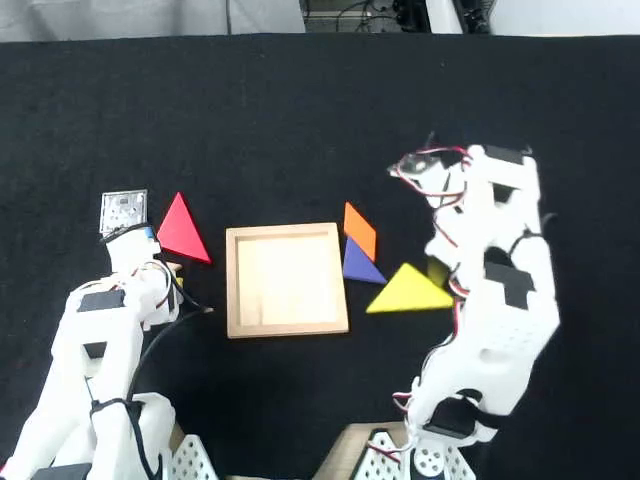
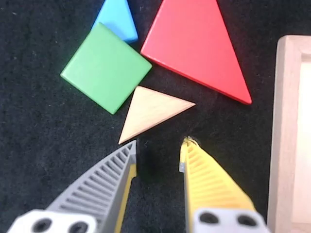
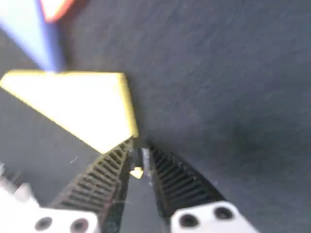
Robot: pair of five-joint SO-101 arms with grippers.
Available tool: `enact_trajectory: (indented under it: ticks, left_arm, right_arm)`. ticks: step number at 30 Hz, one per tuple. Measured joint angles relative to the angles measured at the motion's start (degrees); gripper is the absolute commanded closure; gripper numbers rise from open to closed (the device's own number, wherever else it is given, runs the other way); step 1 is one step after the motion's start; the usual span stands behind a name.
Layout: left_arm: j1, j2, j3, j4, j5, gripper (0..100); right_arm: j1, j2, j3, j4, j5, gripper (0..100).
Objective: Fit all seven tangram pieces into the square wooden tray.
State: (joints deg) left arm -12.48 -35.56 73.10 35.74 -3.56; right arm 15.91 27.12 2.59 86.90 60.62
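Note:
The square wooden tray [image 1: 287,318] lies mid-table with nothing in it; its rim [image 2: 290,136] borders the left wrist view. My left gripper [image 2: 159,151] hangs open just short of a small plain-wood triangle [image 2: 151,112]. Beyond that lie a green square [image 2: 107,68], a light blue triangle [image 2: 116,19] and a big red triangle [image 2: 199,48] [image 1: 182,230]. My right gripper [image 3: 138,148] is shut, its tips at one corner of the big yellow triangle [image 3: 77,104] [image 1: 408,290]. An orange parallelogram [image 1: 360,230] and a purple triangle [image 1: 358,263] lie right of the tray.
Black cloth covers the table, with wide free room behind the tray. The left arm [image 1: 100,340] stands at the tray's left and the right arm [image 1: 495,300] at its right. The table's back edge runs along the top of the high view.

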Motion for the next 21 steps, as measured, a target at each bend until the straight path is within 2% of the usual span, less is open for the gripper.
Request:
enact_trajectory:
  ticks: [5, 10, 16, 21]
  left_arm:
    - [0.0, 0.0, 0.0, 0.0, 0.0, 84]
    - [0.0, 0.0, 0.0, 0.0, 0.0, 84]
    - [0.0, 0.0, 0.0, 0.0, 0.0, 84]
    - [0.0, 0.0, 0.0, 0.0, 0.0, 84]
  right_arm:
    - [2.5, -12.0, 13.7, -0.3, 7.5, 98.7]
    - [2.7, -32.6, 30.2, -7.6, 8.7, 97.1]
    - [-4.6, -50.5, 41.1, -8.6, 6.3, 75.7]
    - [-12.8, -53.2, 45.3, -9.1, 7.8, 69.4]
